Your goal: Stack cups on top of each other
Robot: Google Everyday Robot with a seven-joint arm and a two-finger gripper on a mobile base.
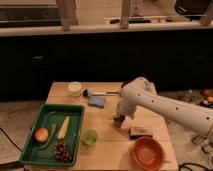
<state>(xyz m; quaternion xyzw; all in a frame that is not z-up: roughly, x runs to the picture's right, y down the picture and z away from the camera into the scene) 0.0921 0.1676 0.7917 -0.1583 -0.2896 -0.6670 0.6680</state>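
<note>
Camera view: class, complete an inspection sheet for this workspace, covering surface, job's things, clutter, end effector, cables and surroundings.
surface: wooden table
job's things: green cup upright beside the green tray; dark cup partly hidden under the end effector; cups apart, not stacked
clutter: tray of fruit, white tub, blue sponge, brush, dark block, orange bowl
end effector: open, low over the dark cup at mid-table
cables: black ones on the floor
surroundings: dark cabinets behind

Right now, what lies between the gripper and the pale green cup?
Only bare tabletop. In the camera view the gripper hangs near the table's middle and the green cup sits lower left of it, beside the green tray, with nothing between them.
</note>
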